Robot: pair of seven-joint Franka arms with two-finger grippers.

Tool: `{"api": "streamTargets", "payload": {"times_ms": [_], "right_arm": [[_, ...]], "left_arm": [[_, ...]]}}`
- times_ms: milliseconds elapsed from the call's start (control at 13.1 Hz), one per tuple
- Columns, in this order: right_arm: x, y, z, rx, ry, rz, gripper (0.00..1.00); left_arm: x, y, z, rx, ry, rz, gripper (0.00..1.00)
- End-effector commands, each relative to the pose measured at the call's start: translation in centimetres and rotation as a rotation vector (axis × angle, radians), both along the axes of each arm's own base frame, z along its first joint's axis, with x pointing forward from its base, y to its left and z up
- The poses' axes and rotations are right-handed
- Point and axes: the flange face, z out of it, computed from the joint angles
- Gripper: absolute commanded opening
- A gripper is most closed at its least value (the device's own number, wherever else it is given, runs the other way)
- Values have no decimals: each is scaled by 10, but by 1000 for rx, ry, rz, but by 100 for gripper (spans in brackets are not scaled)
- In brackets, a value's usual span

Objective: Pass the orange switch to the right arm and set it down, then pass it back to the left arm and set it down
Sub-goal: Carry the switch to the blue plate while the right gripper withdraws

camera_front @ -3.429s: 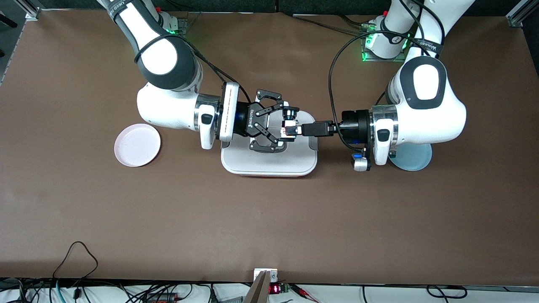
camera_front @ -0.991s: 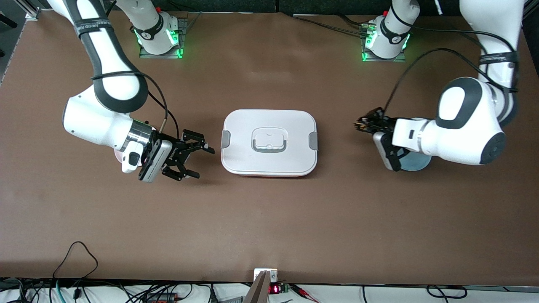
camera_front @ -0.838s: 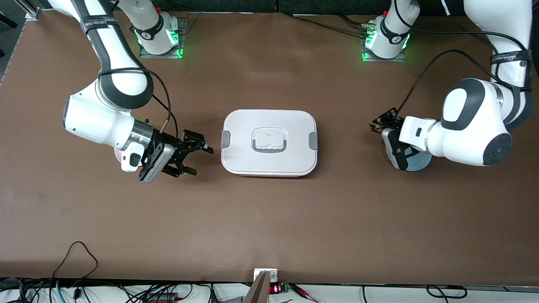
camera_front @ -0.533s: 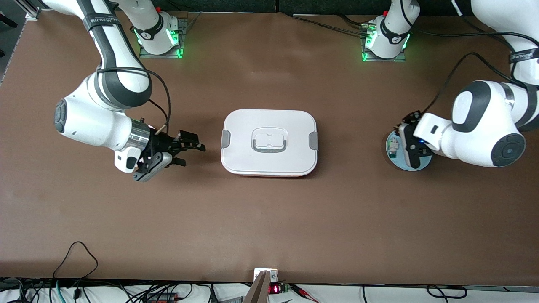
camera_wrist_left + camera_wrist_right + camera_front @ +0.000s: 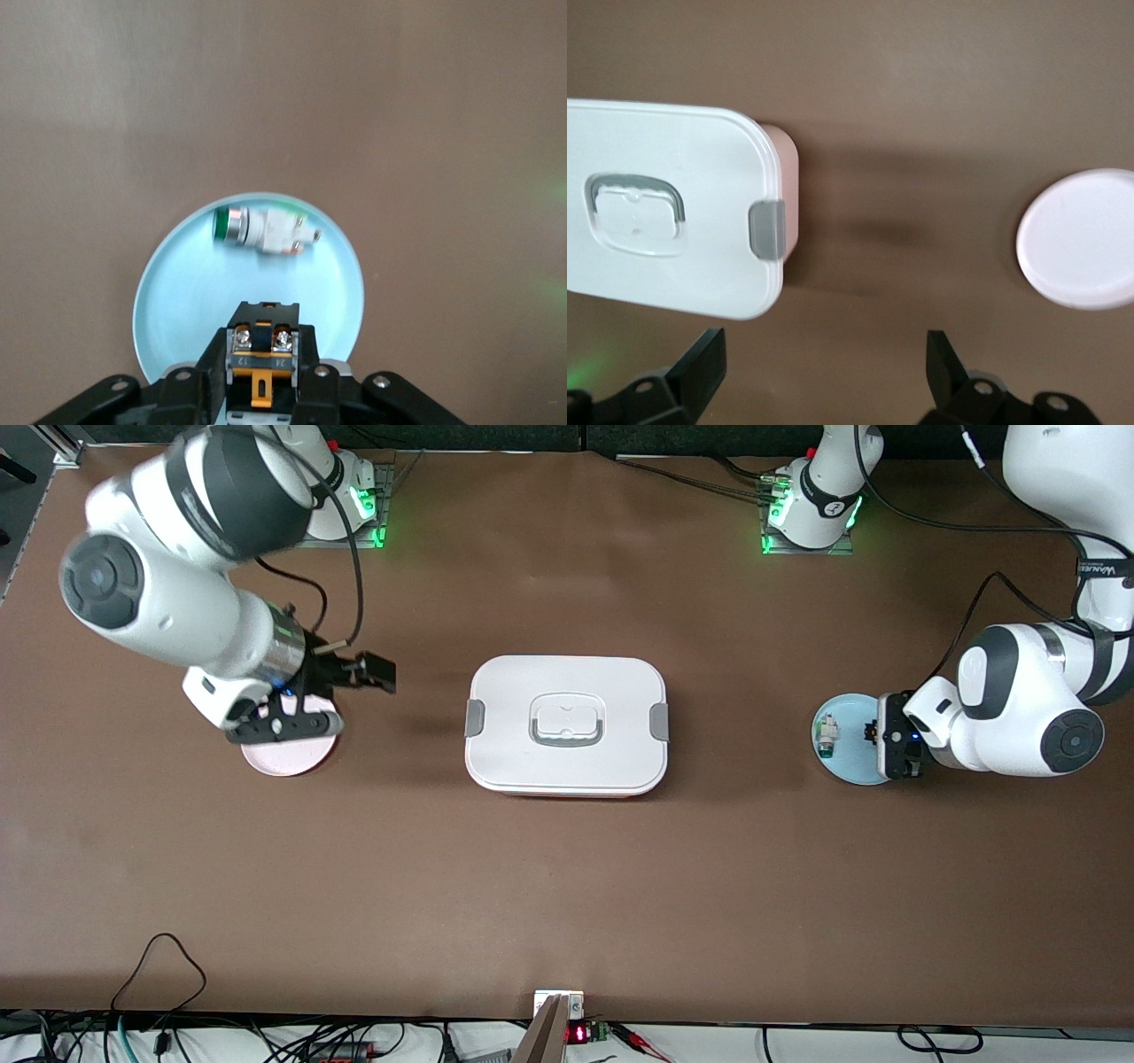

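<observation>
My left gripper [image 5: 873,732] is shut on the orange switch [image 5: 262,352], a small black part with orange markings and two screws. It holds the switch over the blue plate [image 5: 846,766], at the part of the plate toward the left arm's end of the table. In the left wrist view the plate [image 5: 177,283] lies under the switch. My right gripper [image 5: 359,676] is open and empty, up over the table between the box [image 5: 567,682] and the pink plate [image 5: 292,755]. Its fingers [image 5: 702,361] stand wide apart. The box [image 5: 664,168] is shut.
A small white-and-green component [image 5: 827,732] lies on the blue plate, also seen in the left wrist view [image 5: 264,232]. The pink plate [image 5: 1083,239] is bare. The box stands mid-table between the two plates. Cables run along the table's near edge.
Both grippers met over the box, then drew apart. My left gripper carried the switch to the blue plate and lowered. My right gripper swung back, open and empty, toward the pink plate.
</observation>
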Motion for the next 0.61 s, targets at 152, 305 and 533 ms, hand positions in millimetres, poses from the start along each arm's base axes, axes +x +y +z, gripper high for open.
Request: {"api": "streamTargets", "payload": {"times_ms": [152, 305, 533], "right_arm": [[8, -77, 39, -163, 69, -53, 100], [14, -111, 46, -338, 6, -1, 100], [29, -172, 42, -336, -26, -74, 100]], "left_arm": [[-15, 15, -36, -8, -61, -55, 0], [-21, 16, -50, -3, -80, -50, 0], [-26, 16, -67, 0, -94, -50, 0]]}}
